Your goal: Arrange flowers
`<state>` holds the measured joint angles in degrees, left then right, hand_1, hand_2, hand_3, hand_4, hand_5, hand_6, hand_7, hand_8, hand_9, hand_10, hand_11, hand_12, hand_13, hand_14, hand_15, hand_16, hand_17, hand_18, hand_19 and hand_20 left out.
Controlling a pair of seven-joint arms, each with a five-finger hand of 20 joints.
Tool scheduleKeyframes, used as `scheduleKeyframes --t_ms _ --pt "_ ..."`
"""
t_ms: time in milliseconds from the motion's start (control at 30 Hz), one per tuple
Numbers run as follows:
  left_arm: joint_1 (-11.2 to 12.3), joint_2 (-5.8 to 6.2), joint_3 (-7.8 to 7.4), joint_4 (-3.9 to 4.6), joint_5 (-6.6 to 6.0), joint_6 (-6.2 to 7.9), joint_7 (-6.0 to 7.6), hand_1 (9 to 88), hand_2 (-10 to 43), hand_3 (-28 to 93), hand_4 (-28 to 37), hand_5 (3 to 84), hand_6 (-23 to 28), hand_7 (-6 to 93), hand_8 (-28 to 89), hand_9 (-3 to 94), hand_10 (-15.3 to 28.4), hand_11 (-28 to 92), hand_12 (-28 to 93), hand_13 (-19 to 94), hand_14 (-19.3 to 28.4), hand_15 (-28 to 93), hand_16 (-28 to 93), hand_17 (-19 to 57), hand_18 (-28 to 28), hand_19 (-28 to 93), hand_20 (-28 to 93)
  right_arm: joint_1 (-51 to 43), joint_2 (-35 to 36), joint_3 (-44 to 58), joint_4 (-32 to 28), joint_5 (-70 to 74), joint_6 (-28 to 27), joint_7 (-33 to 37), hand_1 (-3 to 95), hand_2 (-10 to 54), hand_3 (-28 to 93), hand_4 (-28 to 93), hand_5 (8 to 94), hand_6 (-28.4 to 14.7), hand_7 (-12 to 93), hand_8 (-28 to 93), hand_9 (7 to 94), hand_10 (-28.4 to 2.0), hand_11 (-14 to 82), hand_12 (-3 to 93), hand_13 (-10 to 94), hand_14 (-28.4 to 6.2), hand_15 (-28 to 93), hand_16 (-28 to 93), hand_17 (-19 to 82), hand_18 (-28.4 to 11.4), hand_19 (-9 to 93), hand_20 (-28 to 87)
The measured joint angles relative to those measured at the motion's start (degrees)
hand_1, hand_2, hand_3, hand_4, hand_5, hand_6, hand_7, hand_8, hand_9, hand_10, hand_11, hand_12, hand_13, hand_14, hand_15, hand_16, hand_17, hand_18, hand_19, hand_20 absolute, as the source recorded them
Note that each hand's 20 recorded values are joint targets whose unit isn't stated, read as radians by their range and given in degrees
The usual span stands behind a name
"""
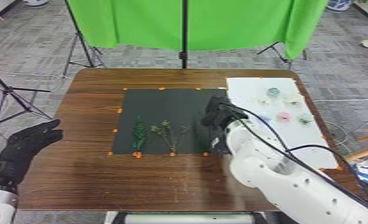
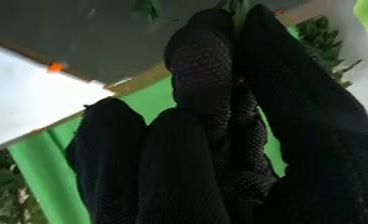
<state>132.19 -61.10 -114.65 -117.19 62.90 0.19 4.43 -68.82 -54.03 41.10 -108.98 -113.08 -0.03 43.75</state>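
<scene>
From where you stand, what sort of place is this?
Probably a robotics lab: orange tape marks the table, a green cloth hangs behind it, and black tripods stand nearby.

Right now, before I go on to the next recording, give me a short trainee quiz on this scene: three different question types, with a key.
1. Multiple choice: what colour is the cloth hanging behind the table?
a) red
b) green
c) blue

2. True or false: the left robot hand is to the left of the dark sheet.

3. Fill in the blank: the pink flower lies on the ____ sheet.

Key: 1 b; 2 true; 3 white.
</scene>
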Motion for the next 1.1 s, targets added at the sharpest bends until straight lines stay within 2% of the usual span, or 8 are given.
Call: scheduleKeyframes --t_ms 700,1100 --pt "-0.7 0.30 0.24 0.16 0.13 -0.46 -0.28 28.9 2.5 66 -21.4 47.6 5.7 9.2 -6 47.9 15.0 16 9 39 18.2 16 -3 8.0 14.9 18 17 -0.9 -2.0 -1.6 2.8 0.1 -1.2 0.0 55.1 -9.5 56 1 82.2 -5.4 39 22 93.1 -9.7 54.0 25.7 94 0.3 78 20 77 -13.2 93 63" --pt "-0.8 0.23 0.36 0.18 0.24 -0.47 -0.19 28.9 2.4 66 -21.4 47.6 5.8 9.3 -6 47.8 15.0 16 9 39 18.3 16 -3 7.8 15.0 18 17 -0.9 -2.2 -1.4 3.2 2.0 -1.1 -0.4 46.7 -9.5 58 -7 81.8 -4.7 38 18 93.3 -10.0 52.7 25.7 94 0.1 77 19 77 -12.8 93 61"
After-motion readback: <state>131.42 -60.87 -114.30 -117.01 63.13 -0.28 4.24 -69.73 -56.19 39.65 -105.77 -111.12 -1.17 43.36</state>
